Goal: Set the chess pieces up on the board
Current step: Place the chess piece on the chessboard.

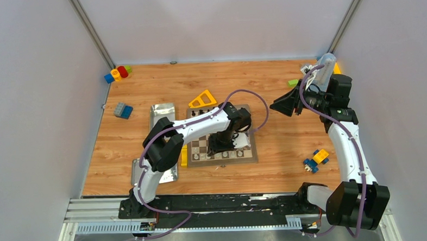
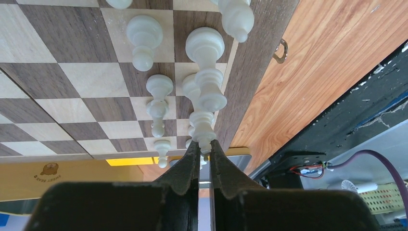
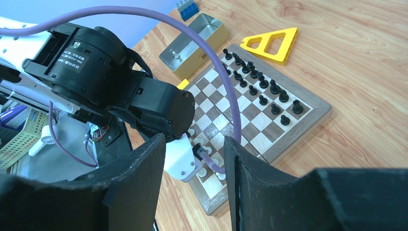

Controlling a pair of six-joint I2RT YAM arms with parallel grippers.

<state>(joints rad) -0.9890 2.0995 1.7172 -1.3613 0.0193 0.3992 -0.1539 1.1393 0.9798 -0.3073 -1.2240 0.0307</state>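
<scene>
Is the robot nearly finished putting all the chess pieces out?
Getting close. The black pieces stand in two rows at the far side of the board. Several white pieces stand on the near side. The left gripper is pinching one white piece in the edge row; the right gripper hangs open. Whether any white ones are missing, I can't see.

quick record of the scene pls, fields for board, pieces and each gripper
board: checkered wooden board, lying flat
black pieces: black pieces standing in two rows along the far edge
white pieces: several white pieces standing near the near edge
left gripper: left gripper low over the board, jaws pinched on a white piece
right gripper: right gripper raised off to the side, open, empty
</scene>
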